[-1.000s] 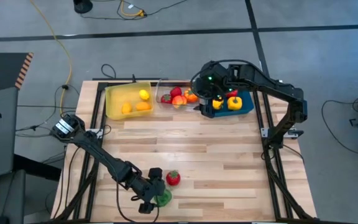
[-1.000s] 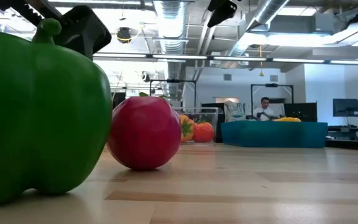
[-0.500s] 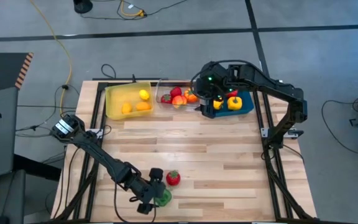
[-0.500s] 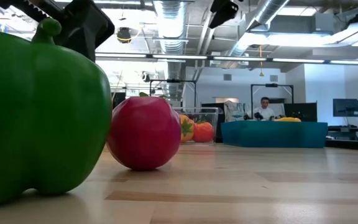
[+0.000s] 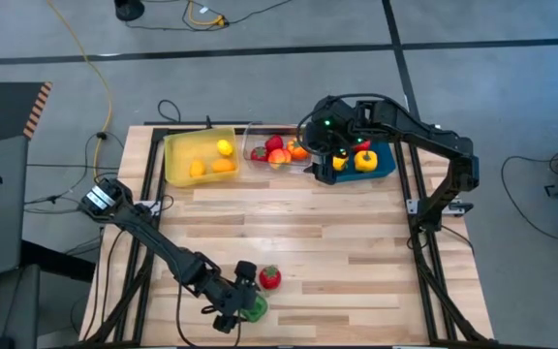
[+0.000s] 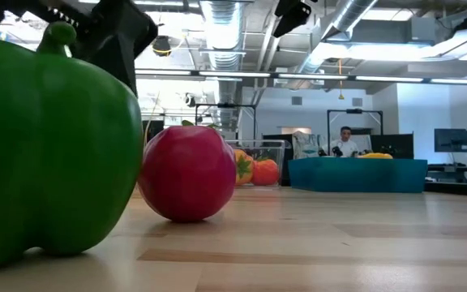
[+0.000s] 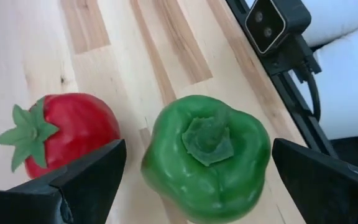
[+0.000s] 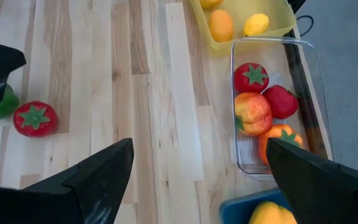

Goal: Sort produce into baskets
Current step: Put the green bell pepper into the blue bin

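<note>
Two dark arms, black all over.

The left arm (image 5: 153, 237) has a white collar at its base; the right arm (image 5: 424, 136) carries small green lights near its wrist. Both end in broad, wedge-shaped matte black fingers (image 7: 86, 180).

A green pepper (image 7: 207, 155) sits beside a red tomato (image 7: 64, 138) with a green leafy top. The table (image 5: 337, 233) is light wood with darker stripes.
</note>
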{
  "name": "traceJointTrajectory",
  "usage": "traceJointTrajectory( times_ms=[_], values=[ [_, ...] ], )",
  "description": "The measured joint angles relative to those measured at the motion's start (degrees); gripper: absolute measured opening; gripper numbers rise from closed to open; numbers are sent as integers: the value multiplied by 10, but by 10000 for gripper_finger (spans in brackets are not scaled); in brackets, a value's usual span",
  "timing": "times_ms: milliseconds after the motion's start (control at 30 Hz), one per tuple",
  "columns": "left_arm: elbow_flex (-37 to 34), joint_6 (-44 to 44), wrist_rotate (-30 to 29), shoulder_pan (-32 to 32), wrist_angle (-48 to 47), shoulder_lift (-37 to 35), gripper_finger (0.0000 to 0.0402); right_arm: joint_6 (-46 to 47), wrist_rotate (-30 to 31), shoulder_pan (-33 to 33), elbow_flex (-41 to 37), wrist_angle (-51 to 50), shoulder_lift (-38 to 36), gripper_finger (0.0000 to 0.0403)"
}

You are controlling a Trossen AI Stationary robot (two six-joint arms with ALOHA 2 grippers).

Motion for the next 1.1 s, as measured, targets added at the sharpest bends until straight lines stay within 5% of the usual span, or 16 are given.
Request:
traceJointTrajectory(
  times_ms=[267,533,867,1100],
  values=[
    [0,3,29,-4,9,33,391,0,0,0,0,-3,0,392],
    [0,-6,-15,-2,14,35,387,0,1,0,0,-7,0,392],
    [0,-59,-17,12,18,33,309,1,1,3,0,-36,-39,392],
    [0,-105,-5,30,25,30,303,4,1,32,0,-47,-80,392]
  ],
)
